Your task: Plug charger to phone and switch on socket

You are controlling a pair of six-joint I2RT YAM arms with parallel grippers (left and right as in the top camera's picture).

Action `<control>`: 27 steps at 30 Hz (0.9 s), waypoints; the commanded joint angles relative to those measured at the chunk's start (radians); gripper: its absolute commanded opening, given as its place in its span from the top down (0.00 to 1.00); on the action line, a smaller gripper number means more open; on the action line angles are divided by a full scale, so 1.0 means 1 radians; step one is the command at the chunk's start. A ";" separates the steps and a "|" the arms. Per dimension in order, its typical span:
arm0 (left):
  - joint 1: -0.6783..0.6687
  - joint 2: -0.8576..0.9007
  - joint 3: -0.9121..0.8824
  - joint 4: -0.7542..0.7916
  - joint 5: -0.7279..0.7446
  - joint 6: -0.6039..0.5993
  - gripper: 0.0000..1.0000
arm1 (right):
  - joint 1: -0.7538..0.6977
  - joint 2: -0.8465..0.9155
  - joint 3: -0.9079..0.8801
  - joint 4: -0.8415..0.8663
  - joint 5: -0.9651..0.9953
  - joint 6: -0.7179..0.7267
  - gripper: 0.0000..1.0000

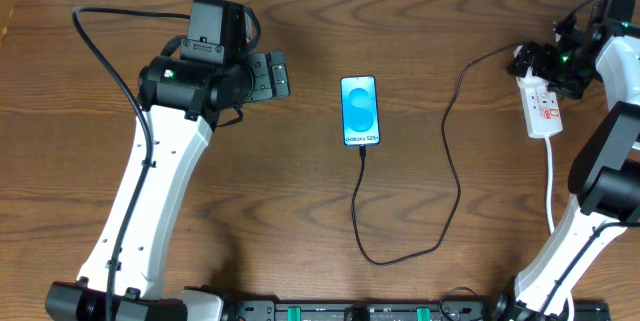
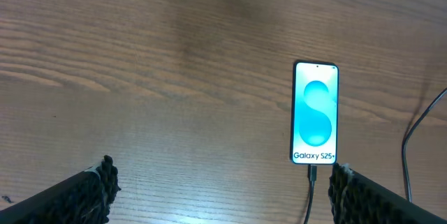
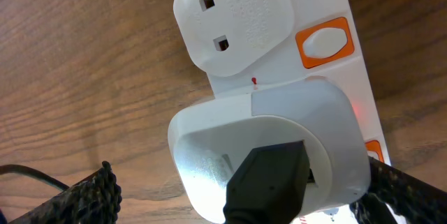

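Only R-wrist cam shows charger (image 3: 293, 119) plug seated in socket (image 3: 353, 77); left end effector (image 2: 223, 178), right end effector (image 3: 241, 182) open.

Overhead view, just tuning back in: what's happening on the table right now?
The blue-screened black-edged smartphone lies flat mid-way across the wooden table, with the thin black charger cable meeting its bottom edge, apparently plugged in. The cable loops right to a white plug seated in the white power strip. The right gripper hangs open over that plug, gripping nothing. The left gripper is open and empty, left of the phone. Whether the strip's orange switch is on, I cannot tell.
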 commanded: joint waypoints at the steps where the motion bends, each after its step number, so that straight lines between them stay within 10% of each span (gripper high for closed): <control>1: -0.001 0.000 0.009 -0.003 -0.010 0.013 0.02 | 0.027 0.019 -0.021 -0.021 -0.127 0.029 0.01; 27: -0.001 0.000 0.009 -0.003 -0.010 0.013 0.02 | -0.006 -0.580 -0.018 -0.146 0.251 0.267 0.01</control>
